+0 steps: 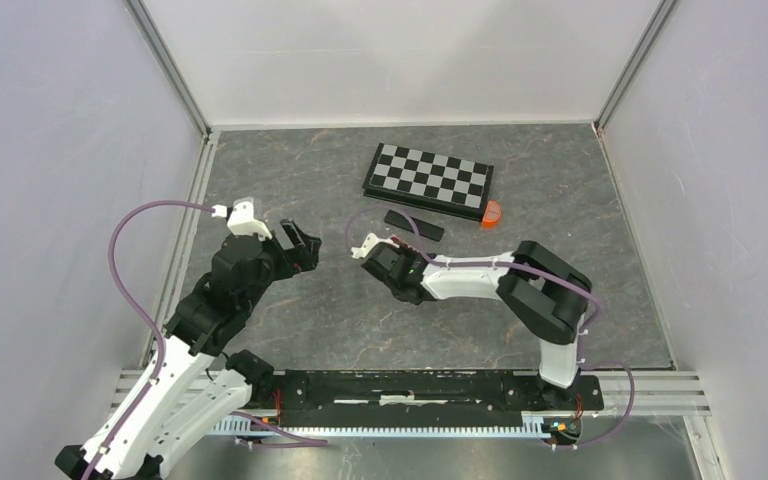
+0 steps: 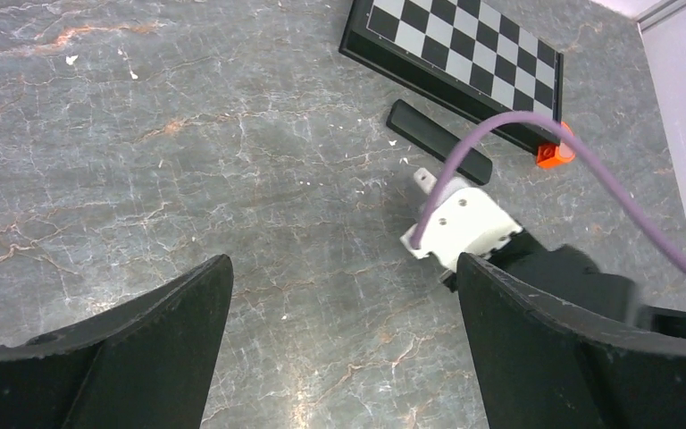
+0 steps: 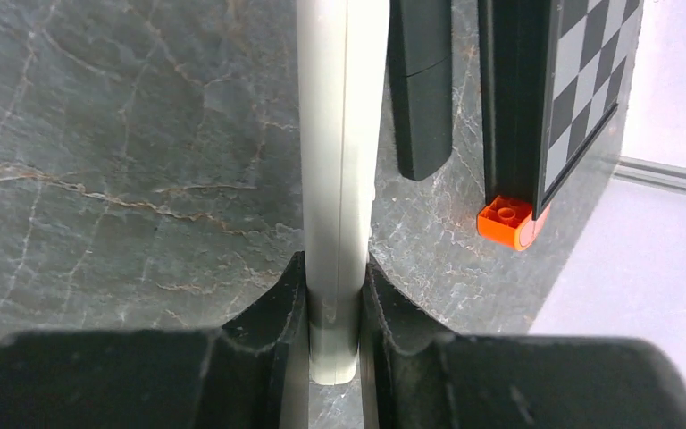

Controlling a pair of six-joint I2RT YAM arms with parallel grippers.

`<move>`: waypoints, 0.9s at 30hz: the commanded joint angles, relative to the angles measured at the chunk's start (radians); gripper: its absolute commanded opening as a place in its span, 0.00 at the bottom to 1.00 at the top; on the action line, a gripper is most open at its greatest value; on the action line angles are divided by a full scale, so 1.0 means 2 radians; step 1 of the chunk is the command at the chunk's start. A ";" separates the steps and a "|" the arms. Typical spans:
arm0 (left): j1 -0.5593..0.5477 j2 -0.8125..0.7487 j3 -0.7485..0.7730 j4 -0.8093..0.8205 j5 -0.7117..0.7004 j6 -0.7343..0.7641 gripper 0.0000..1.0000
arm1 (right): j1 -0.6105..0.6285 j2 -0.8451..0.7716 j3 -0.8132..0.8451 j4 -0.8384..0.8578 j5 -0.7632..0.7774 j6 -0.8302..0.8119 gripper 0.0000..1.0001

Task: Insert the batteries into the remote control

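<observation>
Right wrist view: the right hand pinches a pale remote on edge, likely steadying it for loading, beside a black remote on the bench. The left hand is spread wide and empty. No batteries are visible.

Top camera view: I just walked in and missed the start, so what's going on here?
The right end effector is shut on a slim white remote, holding it on edge over the table. The left end effector hangs open and empty nearby. A black remote lies flat beside a chessboard with an orange brick at its corner. No batteries show in any view, so loading seems not yet begun.
</observation>
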 commanded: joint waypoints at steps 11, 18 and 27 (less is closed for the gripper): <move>0.000 0.038 0.073 -0.067 0.011 -0.011 1.00 | 0.030 -0.041 0.003 -0.005 -0.133 0.011 0.63; 0.000 0.056 0.105 -0.088 0.023 0.003 1.00 | 0.027 -0.174 -0.064 0.032 -0.224 0.066 0.73; 0.000 0.023 0.139 -0.111 0.003 0.054 1.00 | -0.029 -0.442 -0.115 0.009 -0.119 0.126 0.98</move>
